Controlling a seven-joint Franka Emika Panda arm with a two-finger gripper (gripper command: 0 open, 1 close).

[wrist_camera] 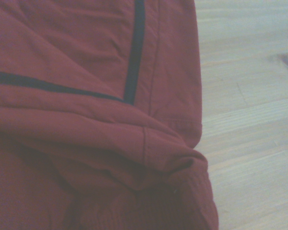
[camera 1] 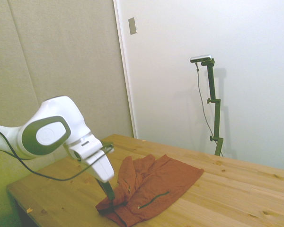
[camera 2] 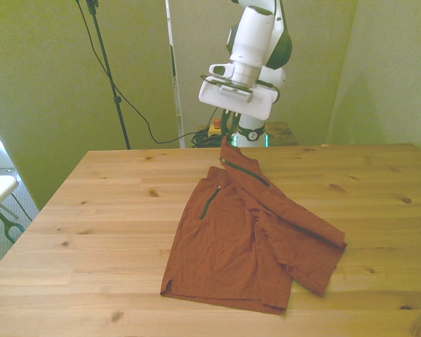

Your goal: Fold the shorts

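Side view: gripper (camera 1: 109, 201) pinches shorts (camera 1: 154, 189) corner.

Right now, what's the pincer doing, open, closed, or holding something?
Pincer: closed on a lifted edge of the wrinkled rust-orange fabric shorts.

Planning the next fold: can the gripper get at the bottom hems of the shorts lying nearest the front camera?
Probably yes: the gripper is at the waistband end, and the shorts lie on the table except for the edge it holds lifted.
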